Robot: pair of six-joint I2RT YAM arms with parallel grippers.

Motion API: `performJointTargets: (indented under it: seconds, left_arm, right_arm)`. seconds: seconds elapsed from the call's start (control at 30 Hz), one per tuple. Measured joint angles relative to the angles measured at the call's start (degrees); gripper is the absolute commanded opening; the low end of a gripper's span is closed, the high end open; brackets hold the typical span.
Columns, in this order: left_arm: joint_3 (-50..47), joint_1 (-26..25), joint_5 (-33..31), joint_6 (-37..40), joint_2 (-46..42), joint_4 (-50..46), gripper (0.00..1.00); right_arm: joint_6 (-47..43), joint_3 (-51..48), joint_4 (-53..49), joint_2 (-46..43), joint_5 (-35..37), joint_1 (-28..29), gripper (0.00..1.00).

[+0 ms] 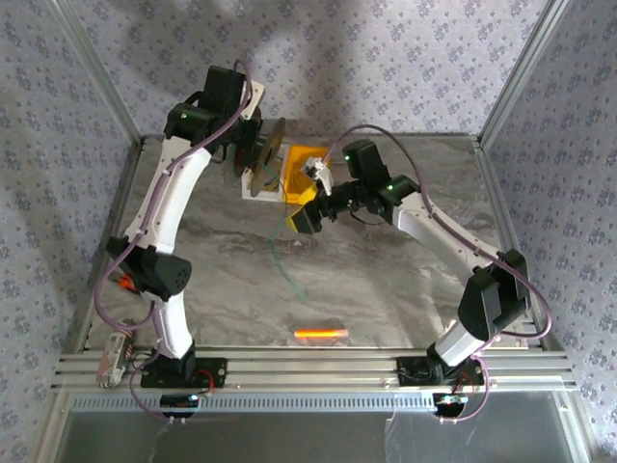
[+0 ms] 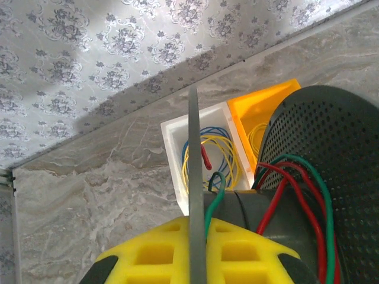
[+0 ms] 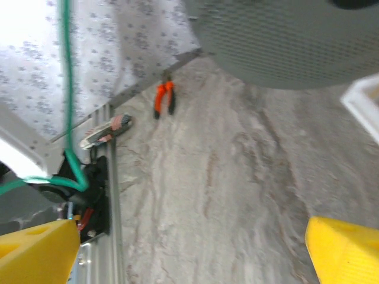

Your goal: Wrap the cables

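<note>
step in hand: winding; a few red and green turns lie on the core of the spool (image 2: 320,148), while much of the green cable (image 1: 285,262) is unwound; the task reads as early to midway
left end effector (image 2: 195,236): closed on the near flange of the spool, the thin flange edge clamped between its yellow pads; the spool is held up off the surface (image 1: 386,280)
right end effector (image 1: 307,218): just in front of the spool; fingers wide apart in its wrist view, gripping nothing; the green cable passes close beside one finger, and whether it is hooked over that finger cannot be told
green cable: green turns on the spool core; the free length runs from below the spool, past the right end effector, then trails kinked on the surface toward the arm bases
next move (judgement): the right end effector should close on the green cable near the spool and lead it round the core under light tension, with the left end effector steadying the spool; slack would likely let turns slip off
white box (image 2: 170,148): just behind the spool, touching the yellow box (image 2: 269,100); holds yellow and blue wire loops (image 2: 222,145) and a red wire end (image 2: 205,157)
yellow box: behind the spool, beside the white box; holds yellow wire coils (image 2: 259,135); the rest is hidden by the spool flange
</note>
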Motion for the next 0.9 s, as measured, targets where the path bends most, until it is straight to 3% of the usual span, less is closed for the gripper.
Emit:
performJointTargets:
  seconds: [0.27, 0.57, 0.7, 0.8, 0.9]
  left_arm:
    - [6.9, 0.1, -0.8, -3.7, 4.9, -4.5, 0.0]
    - [7.3, 1.5, -0.8, -6.5, 5.0, -6.0, 0.0]
    - [7.4, 2.3, -0.8, -7.5, 5.0, -6.2, 0.0]
    - [7.5, 2.7, -0.8, -7.9, 5.0, -6.5, 0.0]
    - [7.5, 3.3, -0.8, -8.5, 5.0, -6.6, 0.0]
  right_arm:
    - [0.6, -3.2, 0.3, -2.9, -1.4, 5.0, 1.0]
    - [0.7, -7.1, -2.2, -8.8, -3.1, 5.4, 0.86]
    - [1.3, -9.8, -3.7, -10.7, -3.3, 7.0, 0.72]
    - [2.0, -12.1, -4.4, -12.7, -3.2, 7.8, 0.49]
    - [2.8, -15.2, -5.9, -15.9, -2.7, 8.0, 0.19]
